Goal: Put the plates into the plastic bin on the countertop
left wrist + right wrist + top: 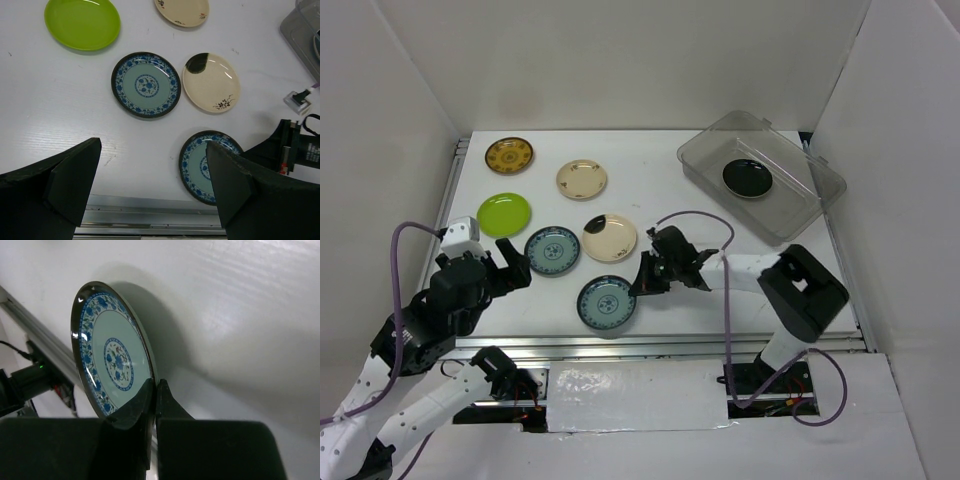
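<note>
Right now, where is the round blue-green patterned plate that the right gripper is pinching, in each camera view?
Top external: the round blue-green patterned plate, low centre, right gripper at its right rim.
Left wrist: bottom right, partly behind a black finger.
Right wrist: left of centre, rim pinched by the gripper.
Shared landmark: the metal rail along the table's near edge, beside the plate.

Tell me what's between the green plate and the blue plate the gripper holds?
A second blue plate lies between the green plate and the held blue plate, shown in the top view.
</note>
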You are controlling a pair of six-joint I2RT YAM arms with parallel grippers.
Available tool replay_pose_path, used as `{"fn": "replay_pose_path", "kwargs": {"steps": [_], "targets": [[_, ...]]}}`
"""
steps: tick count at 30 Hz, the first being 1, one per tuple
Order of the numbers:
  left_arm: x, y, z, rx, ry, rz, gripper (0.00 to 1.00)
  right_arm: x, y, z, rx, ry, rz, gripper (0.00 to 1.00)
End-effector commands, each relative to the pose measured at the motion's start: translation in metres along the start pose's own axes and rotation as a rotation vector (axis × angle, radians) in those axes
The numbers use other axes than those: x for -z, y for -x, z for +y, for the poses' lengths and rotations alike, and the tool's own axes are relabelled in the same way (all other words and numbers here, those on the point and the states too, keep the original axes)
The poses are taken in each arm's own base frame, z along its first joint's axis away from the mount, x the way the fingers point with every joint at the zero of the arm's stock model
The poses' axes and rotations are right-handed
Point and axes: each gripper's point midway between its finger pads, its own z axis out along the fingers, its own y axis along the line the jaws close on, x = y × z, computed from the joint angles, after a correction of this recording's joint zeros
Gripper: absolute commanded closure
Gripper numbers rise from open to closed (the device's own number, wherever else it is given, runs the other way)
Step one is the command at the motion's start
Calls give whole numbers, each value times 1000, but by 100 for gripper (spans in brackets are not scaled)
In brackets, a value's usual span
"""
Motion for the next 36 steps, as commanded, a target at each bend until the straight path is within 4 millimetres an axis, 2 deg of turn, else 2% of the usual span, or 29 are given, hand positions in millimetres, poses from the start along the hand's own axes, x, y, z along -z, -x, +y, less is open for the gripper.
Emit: {"fn": "replay_pose_path", "kwargs": {"steps": [1, 2, 3, 5, 6, 8, 9, 10, 11, 12, 13, 14, 15, 16, 17, 18, 19, 23, 26, 28, 29, 30, 31, 32, 33, 34, 35, 36], "targets": [[2, 8, -1, 24, -10, -36, 1, 51, 28, 21, 37, -11, -123, 100], [3, 9, -1, 26, -11, -39, 1, 63, 42, 21, 34, -21, -167, 100], [3, 9, -1, 26, -9, -40, 1, 86, 78, 15, 0, -43, -263, 100], [3, 10, 0, 29, -10, -43, 1, 122, 113, -4, -47, -109, -362, 100], [4, 10, 0, 30, -11, -45, 1, 154, 154, -31, -130, -199, -486, 100], [4, 10, 0, 31, -11, -45, 1, 188, 194, -66, -238, -288, -618, 100], [4, 11, 0, 34, -13, -47, 1, 209, 220, -74, -292, -295, -700, 100], [5, 11, 0, 32, -13, -48, 1, 231, 241, -113, -397, -342, -766, 100], [5, 11, 0, 36, -17, -51, 1, 250, 261, -119, -432, -337, -823, 100], [6, 12, 0, 33, -19, -54, 1, 254, 271, -145, -518, -363, -838, 100], [5, 11, -1, 32, -23, -51, 1, 273, 283, -169, -578, -382, -883, 100], [6, 11, -1, 32, -25, -51, 1, 290, 302, -169, -586, -361, -925, 100], [6, 11, -1, 29, -27, -53, 1, 284, 308, -192, -636, -382, -903, 100], [6, 11, -2, 29, -31, -50, 1, 294, 316, -208, -666, -394, -919, 100], [5, 10, -3, 25, -33, -48, 1, 311, 340, -203, -639, -376, -961, 100], [5, 10, -4, 22, -41, -47, 1, 292, 335, -234, -702, -431, -888, 100], [4, 10, -4, 19, -40, -45, 1, 292, 348, -251, -718, -447, -872, 100], [3, 9, -6, 11, -46, -41, 1, 286, 361, -280, -748, -441, -870, 100], [2, 9, -8, 7, -49, -37, 1, 280, 361, -286, -754, -438, -870, 100], [1, 8, -8, 2, -46, -30, 1, 278, 361, -279, -735, -431, -873, 92], [0, 7, -9, -2, -46, -27, 1, 280, 361, -276, -734, -434, -881, 79], [0, 7, -9, -3, -43, -25, 1, 283, 361, -272, -733, -435, -891, 38], [-1, 6, -9, -7, -40, -21, 1, 287, 359, -268, -733, -433, -896, 27], [-2, 6, -9, -8, -37, -19, 1, 297, 360, -251, -708, -427, -917, 12], [-2, 5, -8, -8, -33, -16, 1, 300, 357, -242, -682, -434, -920, 0], [-2, 5, -8, -9, -31, -15, 1, 307, 356, -229, -654, -435, -937, 0], [-3, 6, -7, -3, -24, -19, 1, 333, 359, -204, -597, -458, -1011, 0], [-5, 5, -7, -3, -14, -17, 1, 334, 358, -185, -554, -479, -1026, 0]]}}
